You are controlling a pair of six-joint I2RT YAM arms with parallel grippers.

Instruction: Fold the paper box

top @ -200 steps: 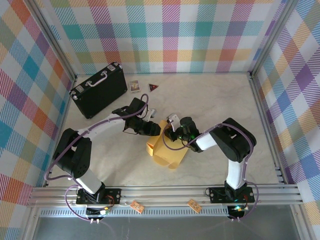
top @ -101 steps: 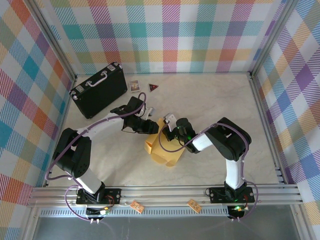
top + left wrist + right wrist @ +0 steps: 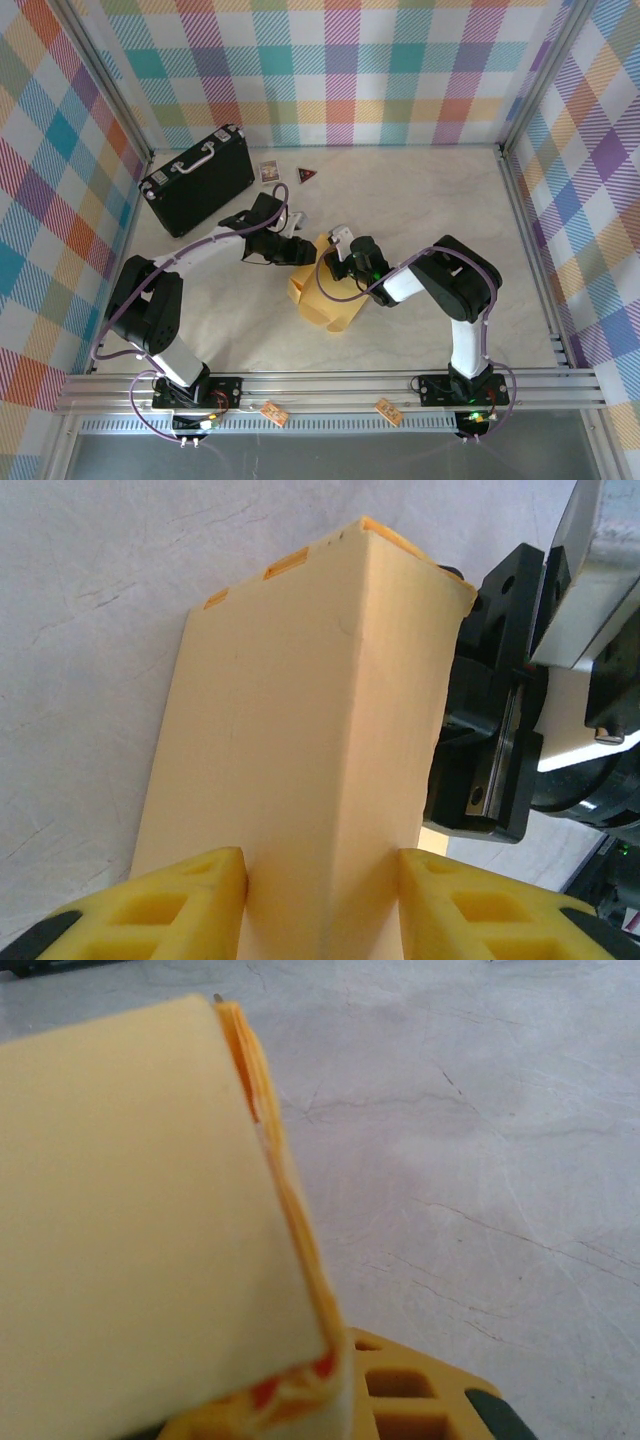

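The mustard-yellow paper box (image 3: 322,295) lies partly folded in the middle of the table, between both arms. In the left wrist view a creased panel of the paper box (image 3: 300,740) runs up between my yellow fingers (image 3: 190,900), and my left gripper (image 3: 322,890) is part open around it. The left gripper (image 3: 303,251) meets the box's far-left corner in the top view. My right gripper (image 3: 338,262) comes in from the right at the box's top edge. In the right wrist view it is shut on a stack of folded layers of the box (image 3: 150,1230), one yellow finger (image 3: 420,1390) showing beside them.
A black hard case (image 3: 196,180) with a pale handle lies at the back left. A small card (image 3: 268,172) and a dark triangular piece (image 3: 307,175) sit near the back wall. Aluminium rails (image 3: 530,240) and plaid walls bound the table.
The right gripper has closed on the box's edge and moved a little left with it. The box has shifted left and become more compact. The left gripper barely moved.
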